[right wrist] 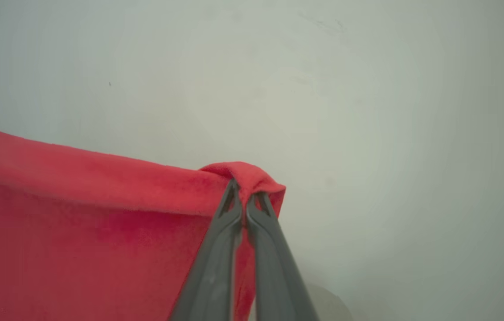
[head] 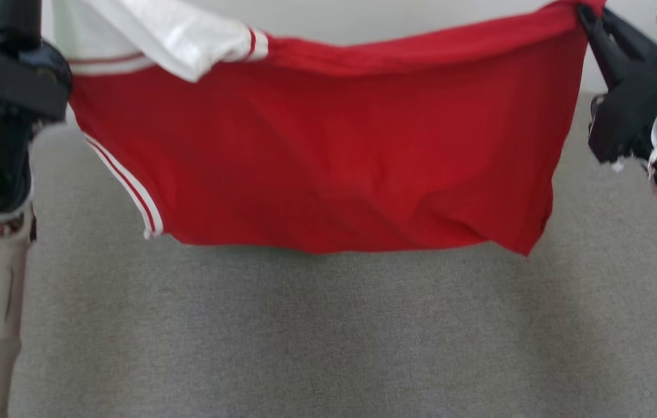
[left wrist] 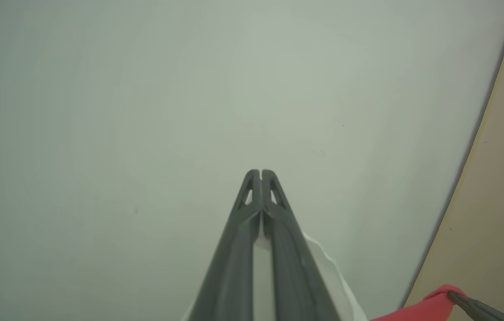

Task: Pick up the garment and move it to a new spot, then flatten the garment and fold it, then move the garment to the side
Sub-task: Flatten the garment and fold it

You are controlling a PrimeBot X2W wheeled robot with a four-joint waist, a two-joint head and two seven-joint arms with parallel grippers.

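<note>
1. The garment point(head: 328, 157), red with white striped sleeves, is held up between the two grippers and appears to hang clear of the grey surface point(head: 328, 337) below.
2. The left gripper point(left wrist: 260, 173) is closed, with white cloth pinched between its fingers. The right gripper point(right wrist: 246, 196) is clamped on a red corner of the top edge.
3. The garment's long axis runs side to side from one gripper to the other. The top edge sags slightly in the middle, and the body hangs down from both grips.
4. Neither arm is judged nearer, since one end is held by each.
5. The coming move is judged to be a lay-down for flattening. It turns on the lower hem, which lies below and between the grippers.
</note>
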